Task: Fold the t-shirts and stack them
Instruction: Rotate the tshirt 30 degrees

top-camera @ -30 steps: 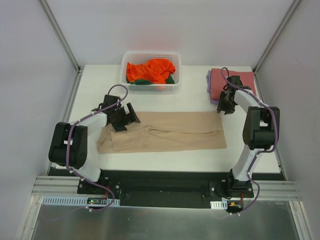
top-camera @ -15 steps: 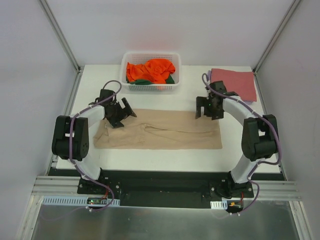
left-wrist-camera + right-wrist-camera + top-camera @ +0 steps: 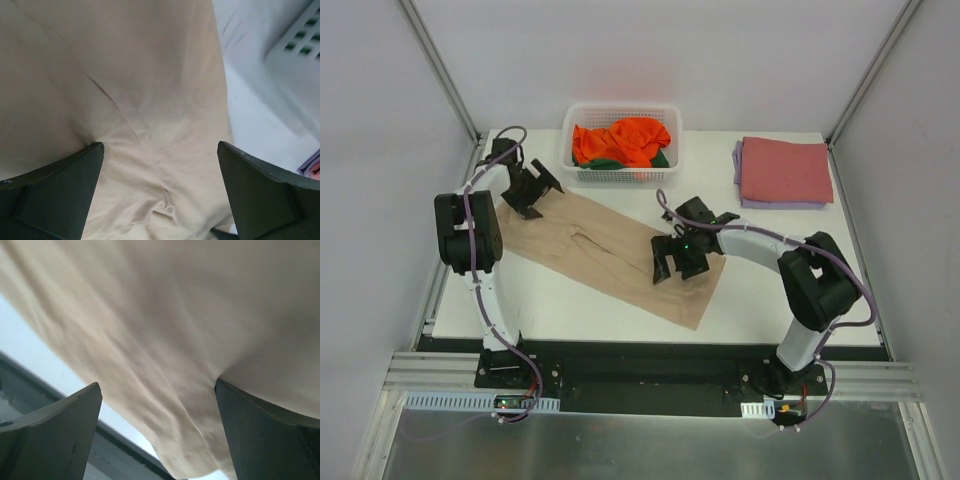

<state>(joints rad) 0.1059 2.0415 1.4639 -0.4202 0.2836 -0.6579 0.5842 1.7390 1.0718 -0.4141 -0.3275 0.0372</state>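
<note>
- I see my left tool point(image 3: 533, 187) spread wide, released, fingers pressing the beige t-shirt's point(image 3: 605, 255) far-left end.
- My right tool point(image 3: 680, 258) is equally wide, released, resting on its near-right end.

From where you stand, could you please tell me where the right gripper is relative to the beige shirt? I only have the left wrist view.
Observer: The right gripper is over the near-right end of the beige shirt, with its fingers spread apart.
Operator: Thank you. Is anything in the basket?
Observer: Yes, the white basket holds a crumpled orange shirt, with a dark green shirt showing beneath it.
Operator: And are any shirts already folded?
Observer: A folded pink shirt lies on a lavender shirt at the far right corner of the table.
</note>
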